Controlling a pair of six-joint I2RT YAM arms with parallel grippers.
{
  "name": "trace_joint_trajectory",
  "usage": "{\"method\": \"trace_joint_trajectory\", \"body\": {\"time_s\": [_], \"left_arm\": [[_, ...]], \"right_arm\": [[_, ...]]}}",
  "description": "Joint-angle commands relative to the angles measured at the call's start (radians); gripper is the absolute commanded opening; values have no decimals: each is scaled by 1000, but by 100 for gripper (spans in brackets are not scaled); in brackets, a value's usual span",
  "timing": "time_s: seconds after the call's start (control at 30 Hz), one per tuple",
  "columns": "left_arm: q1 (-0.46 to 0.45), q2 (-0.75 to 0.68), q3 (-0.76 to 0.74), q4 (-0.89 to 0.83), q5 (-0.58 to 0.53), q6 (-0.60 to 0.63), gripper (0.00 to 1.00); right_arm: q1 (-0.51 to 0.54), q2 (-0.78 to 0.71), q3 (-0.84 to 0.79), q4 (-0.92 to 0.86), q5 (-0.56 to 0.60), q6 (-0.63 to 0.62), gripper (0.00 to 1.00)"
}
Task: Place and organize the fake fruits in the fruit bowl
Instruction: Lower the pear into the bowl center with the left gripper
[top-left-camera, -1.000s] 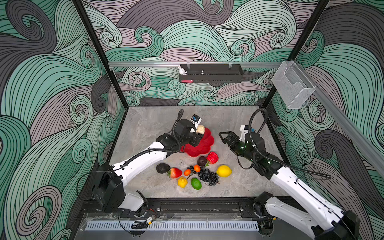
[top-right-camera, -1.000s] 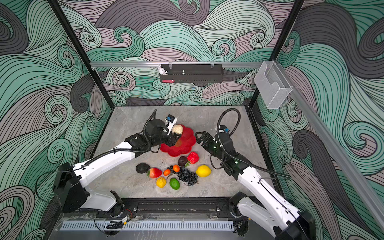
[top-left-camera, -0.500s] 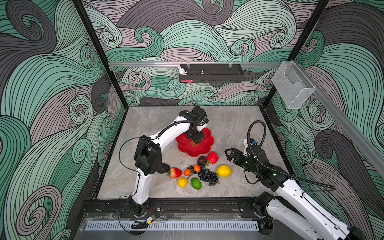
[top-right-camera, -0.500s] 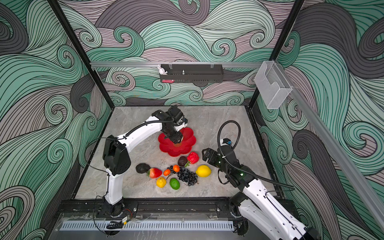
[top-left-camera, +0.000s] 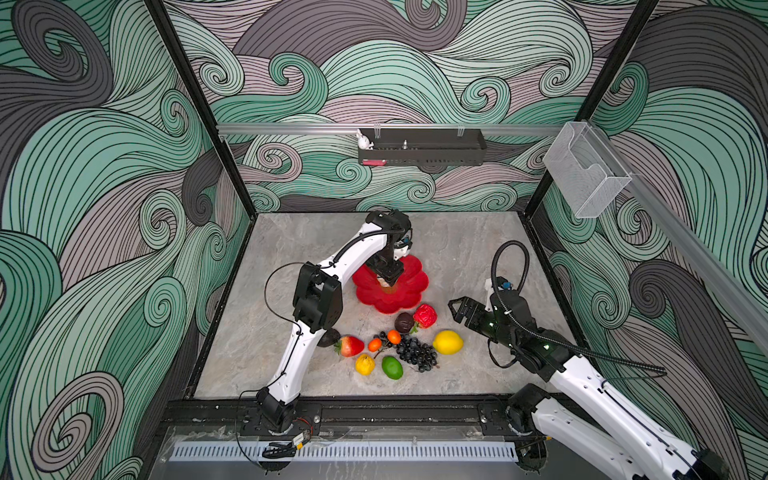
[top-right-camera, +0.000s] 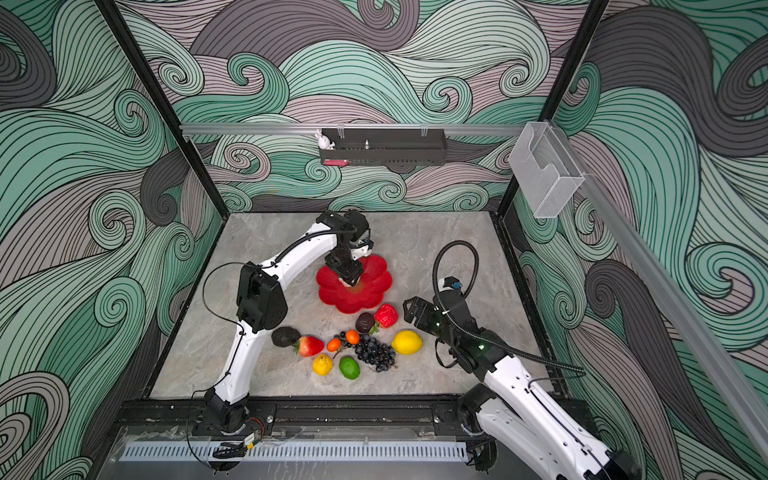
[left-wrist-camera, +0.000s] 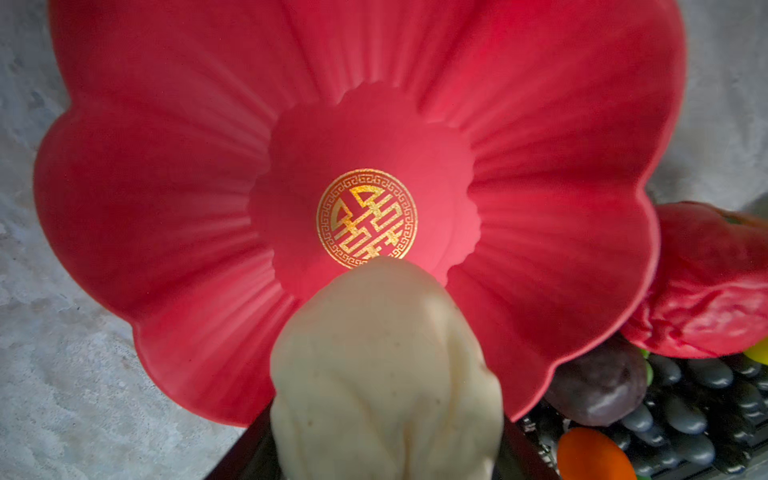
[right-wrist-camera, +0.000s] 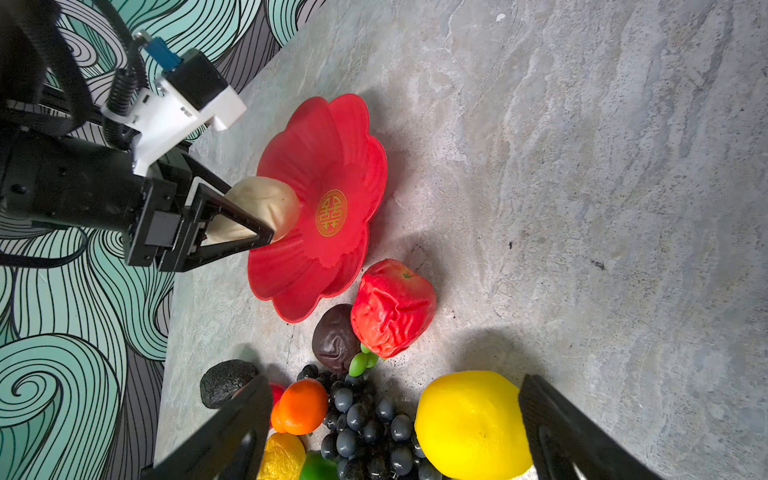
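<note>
The left arm is raised from the front rail, bent sharply at the elbow and arched toward the back, with the wrist turned straight down over the bowl (top-left-camera: 411, 291). The left pincer (top-left-camera: 388, 279) is closed on a cream fruit (right-wrist-camera: 262, 208), which is held low over the bowl's inner slope, beside the gold emblem (left-wrist-camera: 366, 218) at the centre. Whether the fruit touches the bowl cannot be told. The right arm is stretched low from the front right corner toward the middle. The right pincer (top-left-camera: 459, 309) is held wide open above the counter (top-left-camera: 291, 257), near the lemon (top-left-camera: 448, 342) and the red fruit (top-left-camera: 424, 316). The grapes (top-left-camera: 415, 353) and the other fruits are seen clustered on the counter in front of the bowl.
</note>
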Motion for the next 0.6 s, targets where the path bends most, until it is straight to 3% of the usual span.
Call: {"method": "trace_joint_trajectory", "body": {"time_s": [0.0, 0.37, 0.57], "left_arm": [[14, 38, 39, -82, 33, 12, 64], [16, 83, 43, -111, 91, 0, 64], [16, 43, -41, -98, 125, -13, 64]], "right_arm": [[-3, 3, -1, -10, 10, -4, 93], [-3, 53, 4, 14, -8, 10, 93], [-4, 70, 5, 23, -13, 12, 93]]}}
